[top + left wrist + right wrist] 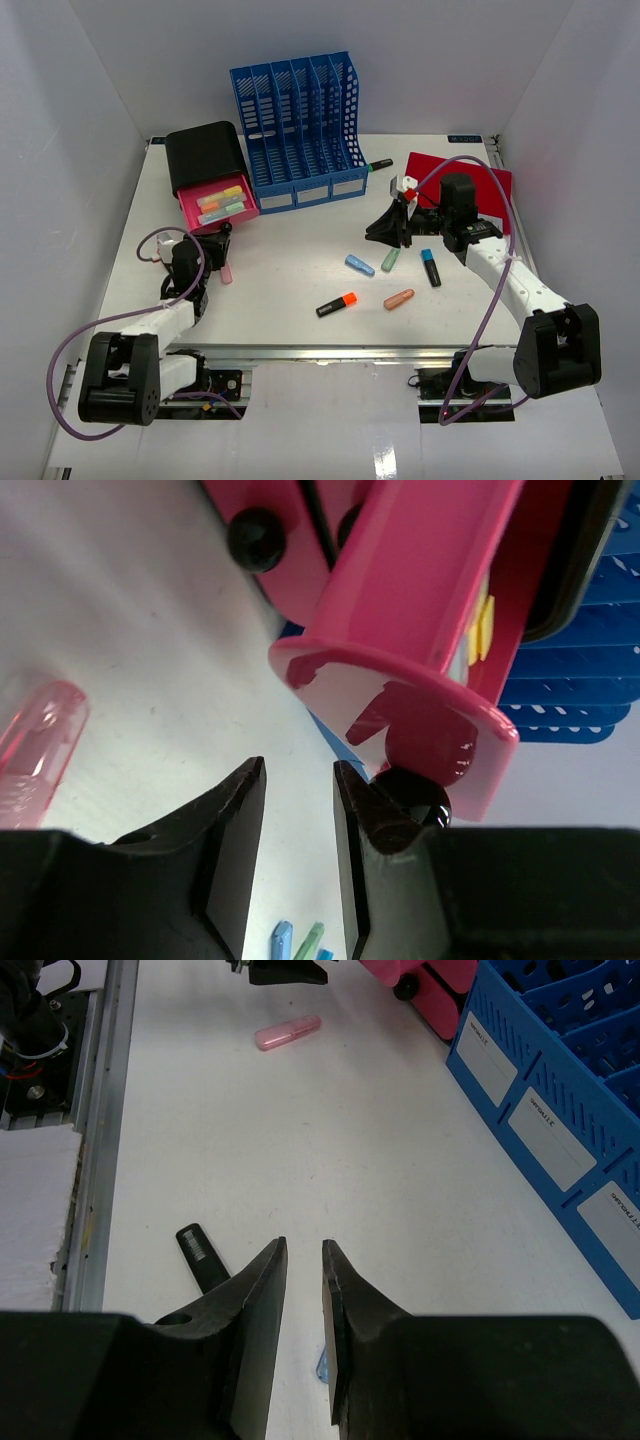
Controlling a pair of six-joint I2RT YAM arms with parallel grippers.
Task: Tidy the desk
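The desk (290,235) is a white tabletop with a silver front rail. Several highlighters lie loose on it: blue (360,265), green (391,260), blue-black (430,268), orange-black (337,305), salmon (399,299) and pink (226,272). My left gripper (215,243) is slightly open and empty, just in front of the open pink drawer (215,205); in the left wrist view its gripper (300,765) sits beside the drawer's (420,590) black knob (415,795). My right gripper (388,230) is empty, jaws a narrow gap apart (303,1245), above the loose highlighters.
A black drawer box (205,155) holds the pink drawer with highlighters in it. A blue file rack (300,120) stands at the back, a black marker (378,165) beside it. A red folder (470,175) lies at the back right. White walls surround the desk.
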